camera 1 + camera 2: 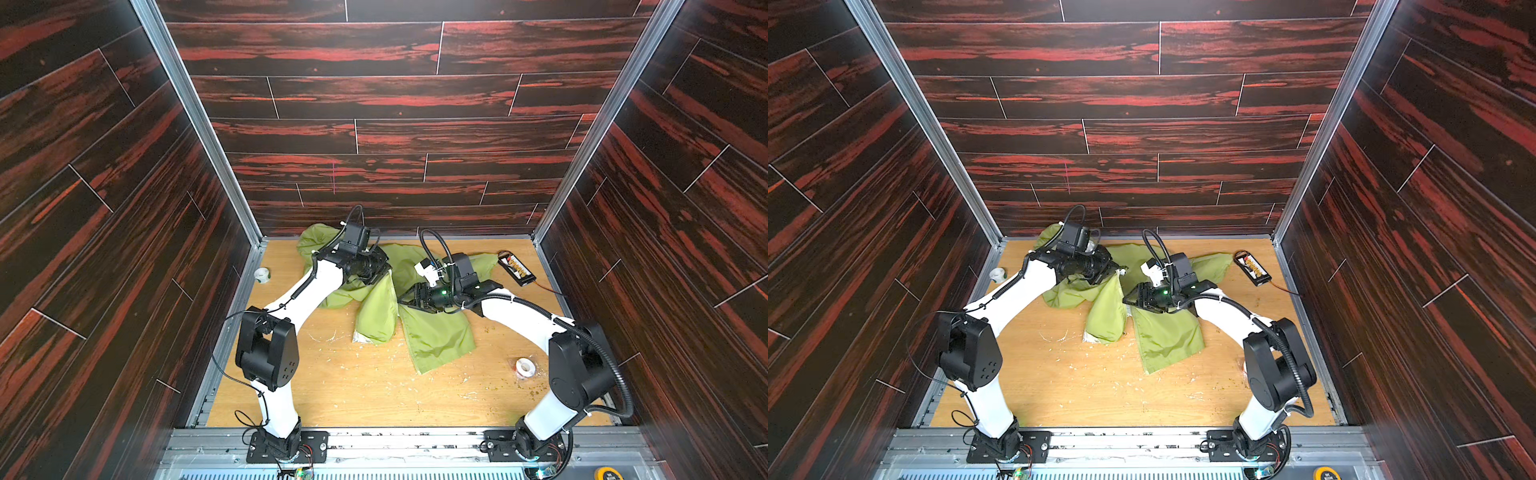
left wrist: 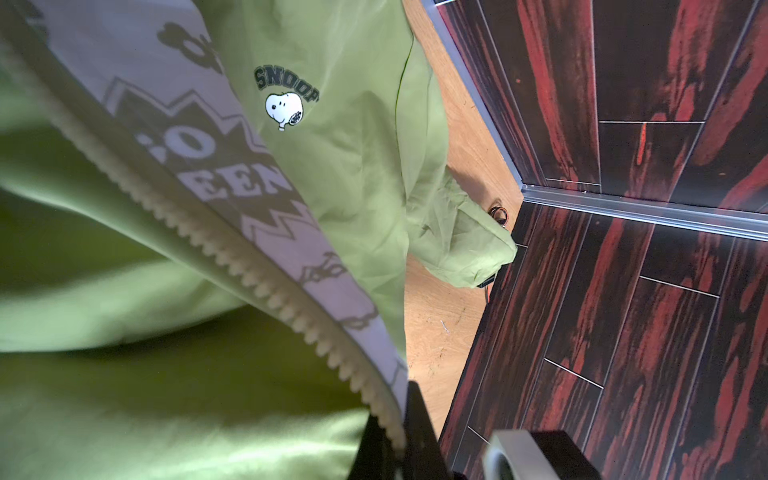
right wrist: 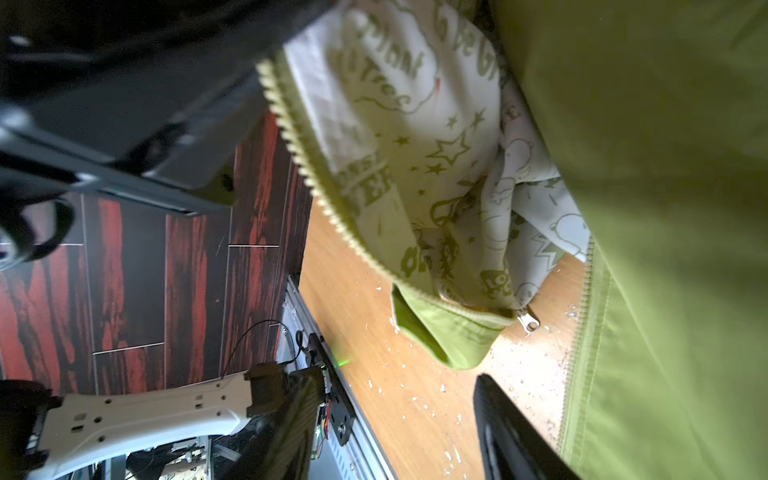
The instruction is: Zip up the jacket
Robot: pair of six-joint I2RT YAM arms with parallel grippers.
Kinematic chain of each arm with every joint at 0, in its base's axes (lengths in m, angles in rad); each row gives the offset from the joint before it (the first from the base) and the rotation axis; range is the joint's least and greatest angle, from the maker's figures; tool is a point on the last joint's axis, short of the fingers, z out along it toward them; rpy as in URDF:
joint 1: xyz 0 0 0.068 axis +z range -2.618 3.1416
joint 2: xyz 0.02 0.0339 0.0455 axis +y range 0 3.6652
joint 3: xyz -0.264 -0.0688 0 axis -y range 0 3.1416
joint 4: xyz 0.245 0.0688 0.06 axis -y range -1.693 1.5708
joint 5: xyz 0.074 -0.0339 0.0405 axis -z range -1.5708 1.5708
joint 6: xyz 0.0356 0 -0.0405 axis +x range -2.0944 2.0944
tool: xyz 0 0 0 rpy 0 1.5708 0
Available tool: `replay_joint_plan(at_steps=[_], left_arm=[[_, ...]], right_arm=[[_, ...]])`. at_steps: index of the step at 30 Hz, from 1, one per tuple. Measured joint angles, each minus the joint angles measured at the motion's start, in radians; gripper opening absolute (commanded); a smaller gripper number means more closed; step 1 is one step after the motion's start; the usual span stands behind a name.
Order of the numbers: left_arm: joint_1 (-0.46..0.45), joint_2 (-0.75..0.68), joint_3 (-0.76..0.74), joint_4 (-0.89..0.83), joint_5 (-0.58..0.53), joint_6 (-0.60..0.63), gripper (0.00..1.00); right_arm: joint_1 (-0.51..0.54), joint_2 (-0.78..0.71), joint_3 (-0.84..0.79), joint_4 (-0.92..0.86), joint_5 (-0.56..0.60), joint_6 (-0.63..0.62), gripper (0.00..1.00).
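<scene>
Chest print (image 2: 286,97) on the jacket (image 2: 361,174): dark arched capitals "SNOOP", the end lost at a crease, over a white dog's head. Lining (image 2: 199,137), left wrist view: pale block letters "EEN", a lone "O" above them. Lining (image 3: 399,124), right wrist view: green script "Tree", block letters "ER". Other lining words too blurred to read.

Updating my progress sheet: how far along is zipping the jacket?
Done: the left tool is shut on one toothed front edge of the thin lime-green hooded jacket, holding it raised. In hand: the right tool is open beside the other front panel, gripping nothing. Left: the tooth rows are apart and the small metal slider sits at the hem, so joining and zipping remain.
</scene>
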State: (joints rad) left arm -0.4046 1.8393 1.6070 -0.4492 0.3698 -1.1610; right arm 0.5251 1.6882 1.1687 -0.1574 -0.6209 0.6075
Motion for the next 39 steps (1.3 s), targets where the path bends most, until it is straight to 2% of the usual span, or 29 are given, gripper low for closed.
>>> replay_joint_plan(at_steps=[7,18,24,28,34,39], left_arm=[[0.011,0.000,0.000,-0.005,0.027,0.000,0.00],[0.047,0.000,0.005,-0.038,0.079,0.000,0.00],[0.078,0.000,0.014,-0.053,0.100,0.000,0.00],[0.101,0.000,0.016,-0.055,0.109,-0.007,0.00],[0.122,0.000,0.016,-0.048,0.121,-0.022,0.00],[0.125,0.000,0.016,-0.029,0.125,-0.032,0.00]], right_arm=[[0.000,0.064,0.002,0.063,-0.013,-0.057,0.63],[0.005,0.215,0.092,0.122,-0.088,-0.097,0.54],[0.048,0.241,0.114,0.155,-0.135,-0.094,0.40],[0.076,0.238,0.074,0.205,-0.154,-0.078,0.31],[0.080,0.238,-0.038,0.223,-0.159,-0.021,0.01],[0.084,0.202,-0.043,0.226,-0.157,0.020,0.00]])
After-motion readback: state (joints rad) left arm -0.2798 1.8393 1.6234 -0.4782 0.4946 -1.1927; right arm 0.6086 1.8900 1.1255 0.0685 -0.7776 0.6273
